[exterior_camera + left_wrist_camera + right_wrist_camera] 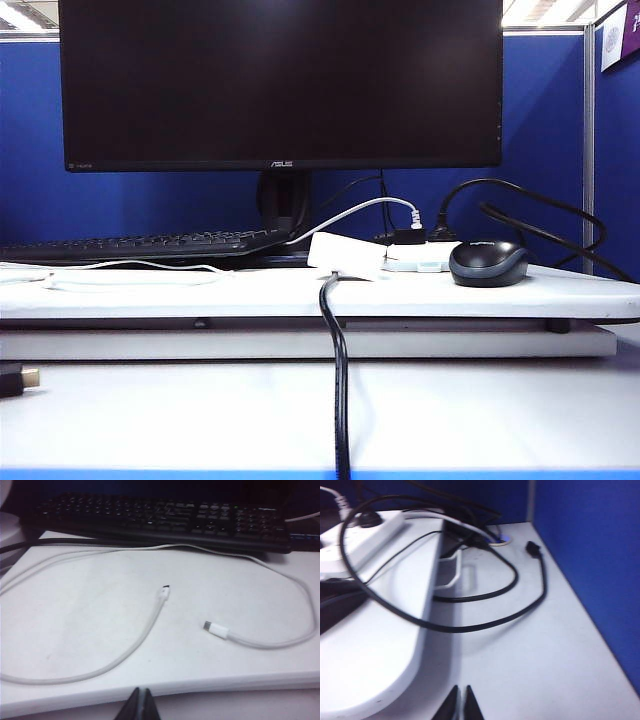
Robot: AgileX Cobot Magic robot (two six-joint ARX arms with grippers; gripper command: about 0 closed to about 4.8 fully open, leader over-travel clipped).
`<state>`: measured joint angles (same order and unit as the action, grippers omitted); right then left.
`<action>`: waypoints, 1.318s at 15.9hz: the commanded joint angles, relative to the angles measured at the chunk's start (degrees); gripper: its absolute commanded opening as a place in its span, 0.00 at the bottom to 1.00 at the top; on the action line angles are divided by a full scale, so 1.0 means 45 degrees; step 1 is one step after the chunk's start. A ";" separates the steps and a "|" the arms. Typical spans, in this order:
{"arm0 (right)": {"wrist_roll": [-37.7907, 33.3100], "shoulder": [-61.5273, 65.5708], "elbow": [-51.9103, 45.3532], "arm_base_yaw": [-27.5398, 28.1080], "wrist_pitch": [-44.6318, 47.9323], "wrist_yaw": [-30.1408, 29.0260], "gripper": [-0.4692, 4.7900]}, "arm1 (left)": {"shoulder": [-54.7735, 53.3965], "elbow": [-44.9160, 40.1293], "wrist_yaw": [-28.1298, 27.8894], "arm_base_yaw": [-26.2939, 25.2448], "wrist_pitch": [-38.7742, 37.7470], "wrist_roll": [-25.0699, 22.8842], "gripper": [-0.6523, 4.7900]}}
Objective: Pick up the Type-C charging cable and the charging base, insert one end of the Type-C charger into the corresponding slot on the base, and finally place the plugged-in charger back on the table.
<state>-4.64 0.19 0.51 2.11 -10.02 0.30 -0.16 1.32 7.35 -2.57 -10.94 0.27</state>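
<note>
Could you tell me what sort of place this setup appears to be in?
Most likely an office cubicle desk. A monitor, keyboard and mouse sit on a white table backed by blue partition panels. Both grippers, left and right, are shut and hold nothing.

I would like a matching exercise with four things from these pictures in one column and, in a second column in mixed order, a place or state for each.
Things:
1. Type-C cable
2. charging base
3. mouse
4. left hand

Places or states:
A. shut, holding nothing
B. black, at the right on the raised board
C. white block between the keyboard and the power strip
D. lies loose in front of the keyboard, both ends free

Pairs: 1-D, 2-C, 3-B, 4-A
</note>
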 commanded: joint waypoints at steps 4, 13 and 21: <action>0.0034 -0.0015 -0.0087 -0.0024 0.0010 -0.0102 0.13 | -0.0141 -0.0083 0.1443 0.0112 0.0068 0.0185 0.12; -0.2142 -0.0010 0.0665 -0.0019 0.0291 0.0563 0.07 | -0.0117 0.0364 -0.0155 0.0389 0.1277 0.3191 0.11; -0.2254 0.2059 0.5115 -0.0029 0.0321 -0.0359 0.07 | -0.2307 0.4571 -0.2181 0.0345 0.0165 0.2642 0.11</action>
<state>-14.76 7.05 20.47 2.09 -9.76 0.95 -8.21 19.57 -1.54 -0.93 -10.59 14.41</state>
